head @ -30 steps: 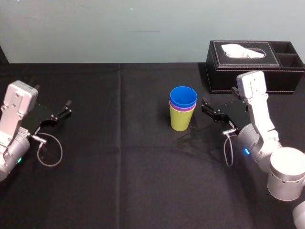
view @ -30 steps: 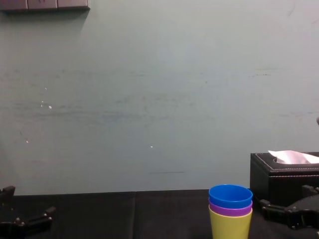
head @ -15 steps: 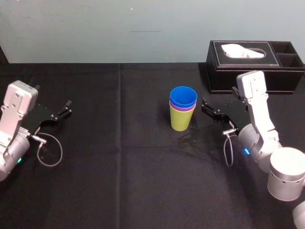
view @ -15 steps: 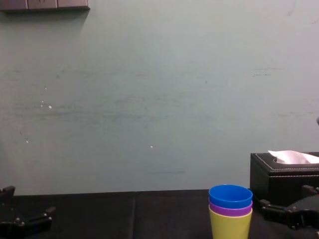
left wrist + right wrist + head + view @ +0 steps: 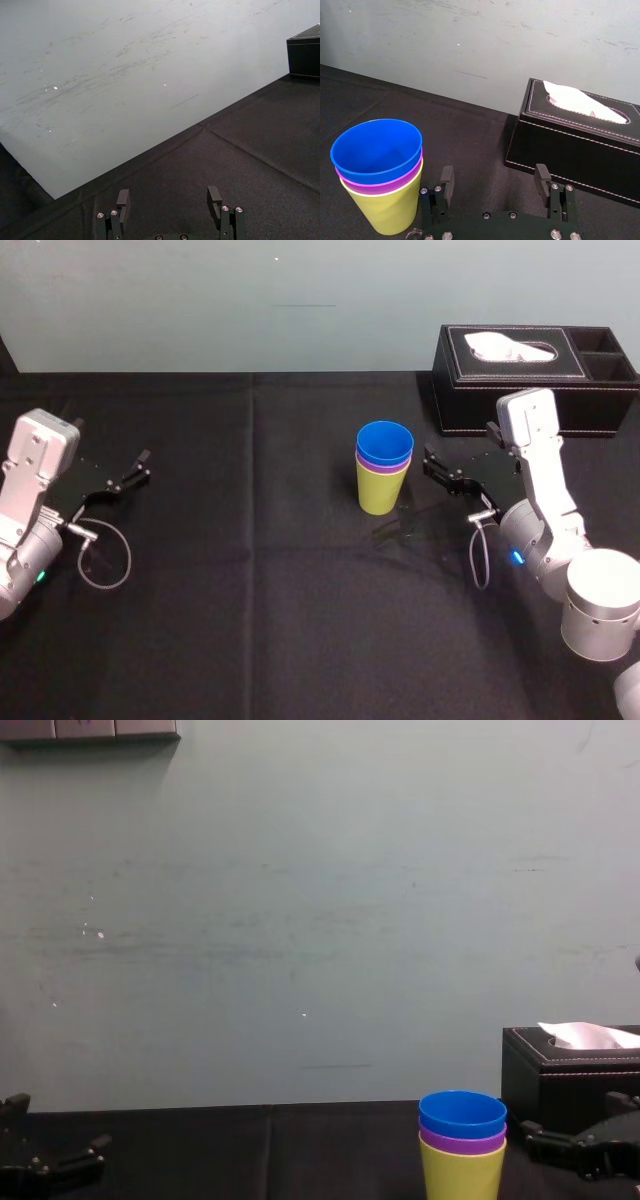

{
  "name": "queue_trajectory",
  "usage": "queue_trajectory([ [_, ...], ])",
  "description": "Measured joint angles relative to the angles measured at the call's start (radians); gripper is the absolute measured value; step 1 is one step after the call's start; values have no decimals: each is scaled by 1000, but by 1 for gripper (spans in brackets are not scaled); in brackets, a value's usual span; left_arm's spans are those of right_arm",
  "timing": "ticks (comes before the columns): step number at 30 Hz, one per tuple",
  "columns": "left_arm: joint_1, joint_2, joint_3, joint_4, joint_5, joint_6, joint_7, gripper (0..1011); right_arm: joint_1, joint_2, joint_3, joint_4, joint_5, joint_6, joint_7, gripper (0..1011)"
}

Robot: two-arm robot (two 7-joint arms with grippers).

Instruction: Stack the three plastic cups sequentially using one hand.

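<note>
1. Right gripper (image 5: 431,467): jaws apart, gripping nothing, low over the black tabletop (image 5: 250,620).
2. Stack of the three plastic cups (image 5: 383,480): upright just off these jaws' tips, not touching them. The yellow-green cup (image 5: 380,496) is at the bottom, the purple cup (image 5: 384,469) sits inside it, and the blue cup (image 5: 385,444) is on top.
3. Black tissue box (image 5: 530,390): near the jaws, on the side away from the cups.
4. Left gripper (image 5: 120,478): jaws apart, empty, well apart from the stack.
</note>
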Motion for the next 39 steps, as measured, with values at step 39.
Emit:
queue_trajectory([
  [39, 0, 0, 0, 0, 0, 0, 0, 1011, 0, 0, 0, 0, 0, 0, 0, 1003],
])
